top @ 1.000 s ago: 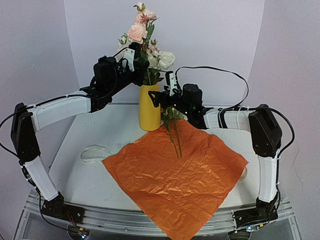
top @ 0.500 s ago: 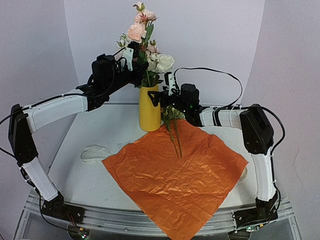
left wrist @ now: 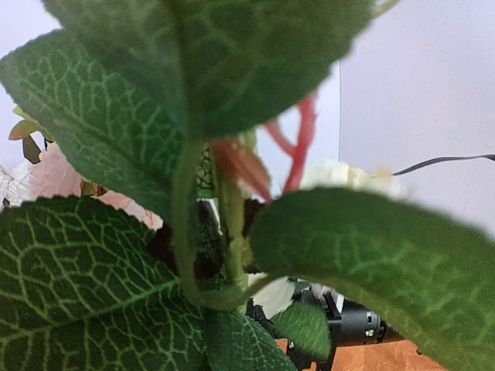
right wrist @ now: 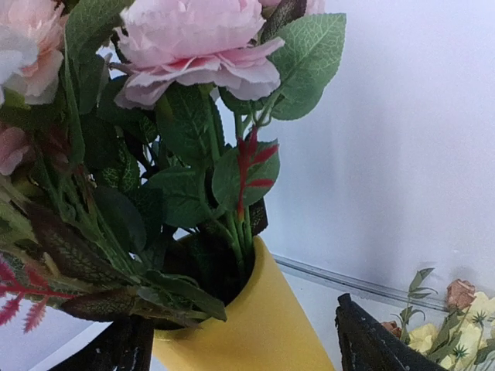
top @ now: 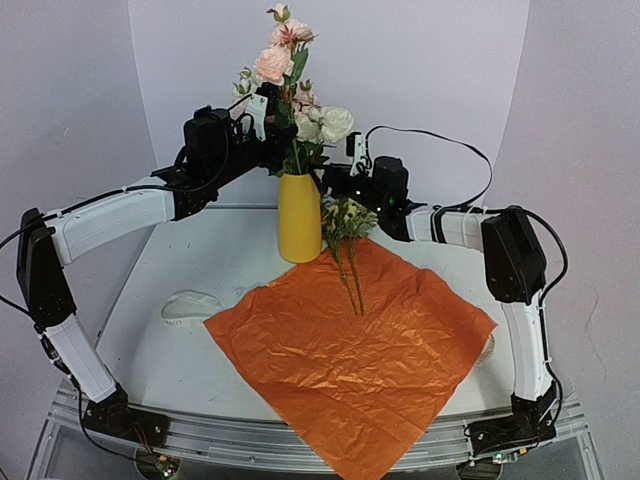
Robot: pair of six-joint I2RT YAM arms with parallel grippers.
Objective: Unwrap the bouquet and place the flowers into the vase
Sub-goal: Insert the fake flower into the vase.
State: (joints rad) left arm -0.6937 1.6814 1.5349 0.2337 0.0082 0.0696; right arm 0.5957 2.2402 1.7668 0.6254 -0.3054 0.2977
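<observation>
Right hand [top: 338, 185] has come up off the far corner of the paper since a second ago and now sits higher, beside the upper part of the vase [top: 299, 215]. Everything else looks about the same.

Going from the left: the left arm reaches up and across to the roses [top: 275, 65], and the left hand [top: 265, 118] is in among their stems above the vase mouth. It's pressed together. Its wrist camera is basically all leaves, with a thin stem right in front of the dark fingers, but I honestly can't tell if that stem is pinched. On the worktop [top: 160, 350], left of the paper, lies a pale ribbon [top: 190, 303].

Middle: the yellow vase stands upright at the back, just past the far corner of the orange paper [top: 350, 350], which is spread out flat and crinkly. The white and pink roses stick out of its top.

Just right of the vase are the flowers [top: 346, 216], small yellow blooms on thin green stems. The stems lie on the paper with the heads toward the vase, not in it.

The right hand is spread wide, fingers [right wrist: 116, 348] well apart, with the vase showing between them in its wrist view.
</observation>
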